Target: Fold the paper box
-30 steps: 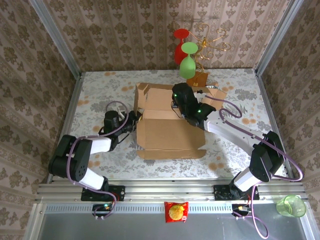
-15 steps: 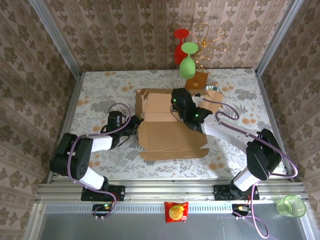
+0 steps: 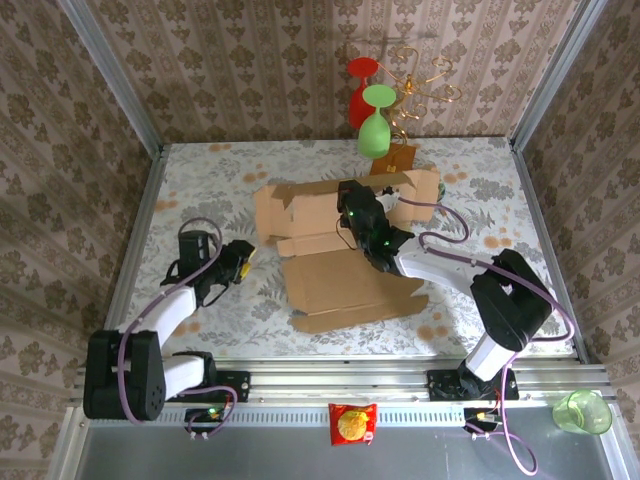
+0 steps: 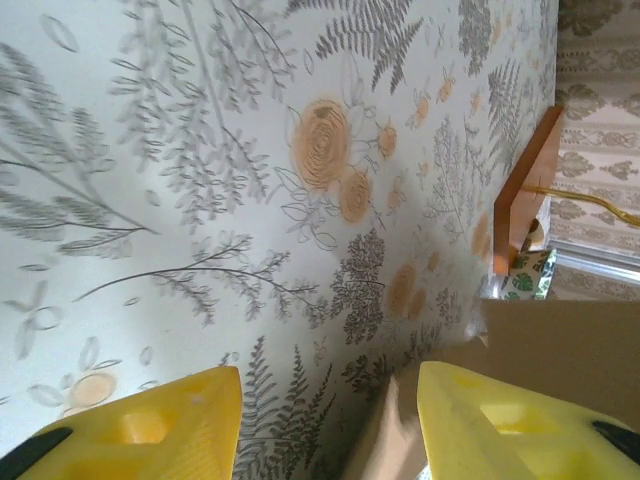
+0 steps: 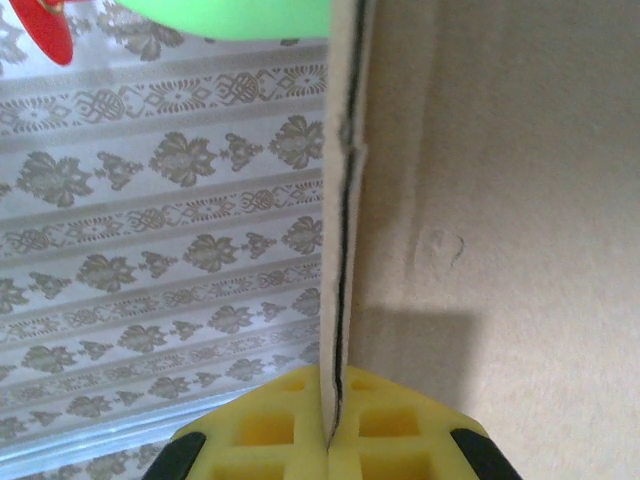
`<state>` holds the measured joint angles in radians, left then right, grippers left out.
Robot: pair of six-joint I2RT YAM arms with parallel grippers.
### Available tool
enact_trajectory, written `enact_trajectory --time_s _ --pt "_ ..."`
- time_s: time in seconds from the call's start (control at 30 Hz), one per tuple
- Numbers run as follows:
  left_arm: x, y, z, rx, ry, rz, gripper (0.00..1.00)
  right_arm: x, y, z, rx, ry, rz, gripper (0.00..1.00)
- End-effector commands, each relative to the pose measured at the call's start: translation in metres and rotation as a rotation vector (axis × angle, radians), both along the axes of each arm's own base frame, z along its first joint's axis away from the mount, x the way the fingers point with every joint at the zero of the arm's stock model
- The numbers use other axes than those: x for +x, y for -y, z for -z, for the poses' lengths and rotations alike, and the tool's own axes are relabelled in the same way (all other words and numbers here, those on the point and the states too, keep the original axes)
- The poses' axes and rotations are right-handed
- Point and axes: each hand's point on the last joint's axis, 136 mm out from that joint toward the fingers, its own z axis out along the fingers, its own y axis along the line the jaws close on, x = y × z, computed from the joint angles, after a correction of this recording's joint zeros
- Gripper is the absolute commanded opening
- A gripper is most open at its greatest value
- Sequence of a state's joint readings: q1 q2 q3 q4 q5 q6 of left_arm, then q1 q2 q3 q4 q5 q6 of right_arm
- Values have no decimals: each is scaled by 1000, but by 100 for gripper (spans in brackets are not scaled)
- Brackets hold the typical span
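The paper box (image 3: 345, 275) is a large brown cardboard sheet lying skewed in the middle of the table, with its back wall and flaps raised. My right gripper (image 3: 352, 198) stands at that back wall. In the right wrist view its yellow fingers (image 5: 420, 435) are shut on the doubled cardboard edge (image 5: 338, 250), and the brown panel (image 5: 510, 180) lies to the right. My left gripper (image 3: 238, 262) hovers over the tablecloth left of the box, apart from it. Its yellow fingers (image 4: 150, 430) stand open with nothing between them, and a corner of the box (image 4: 570, 340) shows at the right.
A wire rack (image 3: 415, 85) with a red glass (image 3: 361, 95) and a green glass (image 3: 375, 125) stands at the back, its orange-brown base (image 4: 525, 190) close behind the box. A green cup (image 3: 581, 411) and a snack packet (image 3: 352, 423) lie beyond the near rail.
My left gripper has opened, come off the box's left side and drawn back to the left. The box has swung askew, its left end shifting outward, with the right gripper still shut on its back wall.
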<state>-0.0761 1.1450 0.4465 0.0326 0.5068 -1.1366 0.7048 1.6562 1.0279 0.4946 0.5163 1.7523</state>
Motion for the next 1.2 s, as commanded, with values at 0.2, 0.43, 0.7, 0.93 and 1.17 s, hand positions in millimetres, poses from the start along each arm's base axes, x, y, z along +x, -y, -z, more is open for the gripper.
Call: enact_trajectory --time_s 0.2,0.43,0.7,0.93,1.17 --pt "-14 -18 -34 101 22 72 51 3 -9 8 -45 78 -56 0" --pt "1 -18 -55 165 89 145 46 -10 -1 32 -88 30 -75 0" --pt "16 -13 -63 144 136 157 39 -19 7 53 -85 34 -88 0" --pt "18 -3 -55 141 174 250 33 -19 10 56 -76 52 -115 0" --pt "26 11 -44 248 233 453 29 -9 11 40 -61 84 -119 0"
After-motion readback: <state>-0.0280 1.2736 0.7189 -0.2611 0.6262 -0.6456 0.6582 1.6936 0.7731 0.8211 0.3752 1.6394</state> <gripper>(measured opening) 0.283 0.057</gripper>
